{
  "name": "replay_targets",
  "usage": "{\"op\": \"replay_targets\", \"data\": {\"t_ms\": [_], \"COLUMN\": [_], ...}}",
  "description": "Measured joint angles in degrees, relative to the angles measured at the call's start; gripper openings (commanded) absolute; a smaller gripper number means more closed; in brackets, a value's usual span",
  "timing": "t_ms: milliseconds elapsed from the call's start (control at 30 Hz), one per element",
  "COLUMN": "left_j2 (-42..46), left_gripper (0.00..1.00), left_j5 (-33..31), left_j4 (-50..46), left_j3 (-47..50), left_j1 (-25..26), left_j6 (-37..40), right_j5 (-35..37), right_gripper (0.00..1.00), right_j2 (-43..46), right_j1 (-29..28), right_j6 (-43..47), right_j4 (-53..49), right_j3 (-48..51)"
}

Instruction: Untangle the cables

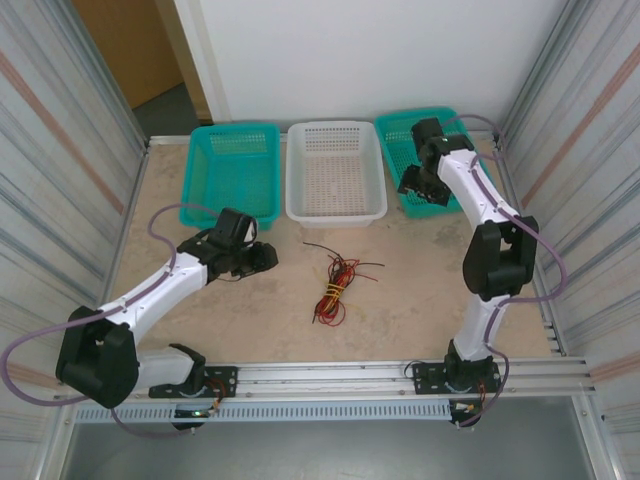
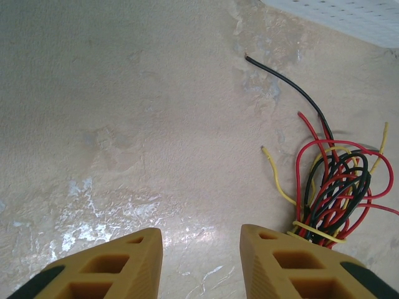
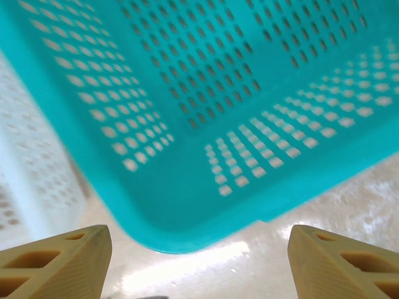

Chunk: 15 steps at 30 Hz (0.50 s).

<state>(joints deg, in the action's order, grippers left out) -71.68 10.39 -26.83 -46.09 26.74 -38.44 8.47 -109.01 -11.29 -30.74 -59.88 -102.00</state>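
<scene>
Cables (image 1: 335, 285): one loose red/black/yellow knot on the bare table (image 1: 420, 310), dead centre, at 6 o'clock of the white basket (image 1: 335, 205) and apart from it. We see no strand in that basket or in the left teal basket (image 1: 230, 200), so we judge sorting not yet begun.

Left gripper (image 1: 262, 257) sits low at 9 o'clock of the knot, near but apart, nose pointed at it. Its jaws are part-way apart with only table between the fingers (image 2: 146, 274), so it holds nothing. In its wrist view the knot lies off at 4 o'clock, just beside the right finger. We reckon it's lined up beside the bundle, not over it, and needs a shift toward 3 o'clock before closing. One black strand (image 2: 293, 87) runs free toward 12 o'clock, likely the easiest single pick.

Right gripper (image 1: 412, 185) is at 1 o'clock of the knot, over the right teal basket (image 3: 187, 212), jaws wide and empty. Parked clear or at a drop point, we can't tell.

Risk: the strands are looped together, so pulling one may drag the lot.
</scene>
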Motion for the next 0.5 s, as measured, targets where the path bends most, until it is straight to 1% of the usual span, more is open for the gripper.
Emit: {"op": "replay_targets", "data": {"t_ms": [100,167,233,267,333,367,500], "left_j2": [0.59,1.2,1.92,2.16,2.38,2.36,2.38], "left_gripper": [0.39,0.39,0.39,0.39,0.39,0.39,0.39], "left_j5": [-0.13,-0.15,-0.13,-0.11,-0.04,0.02,0.07], "left_j4": [-0.39,-0.44,-0.39,-0.39,-0.44,-0.42,-0.52], "left_j3": [0.0,0.04,0.26,0.39,0.94,1.2,2.03], "left_j1": [0.0,0.0,0.0,0.0,0.0,0.02,0.02], "left_j6": [0.0,0.02,0.02,0.02,0.02,0.0,-0.04], "right_j5": [1.25,1.88,1.73,1.29,-0.07,-0.61,-2.45], "right_gripper": [0.67,0.67,0.62,0.62,0.66,0.66,0.6], "right_j2": [-3.3,-5.49,-7.37,-8.11,-8.92,-8.74,-8.17], "right_j1": [-0.04,0.33,0.92,1.11,1.38,1.31,0.39], "right_j6": [0.39,0.98,1.44,1.64,2.23,2.58,2.49], "right_j4": [-0.92,-1.05,-1.29,-1.53,-0.79,-0.09,0.76], "right_j3": [-5.33,-7.26,-7.41,-7.41,-6.29,-5.05,-2.97]}}
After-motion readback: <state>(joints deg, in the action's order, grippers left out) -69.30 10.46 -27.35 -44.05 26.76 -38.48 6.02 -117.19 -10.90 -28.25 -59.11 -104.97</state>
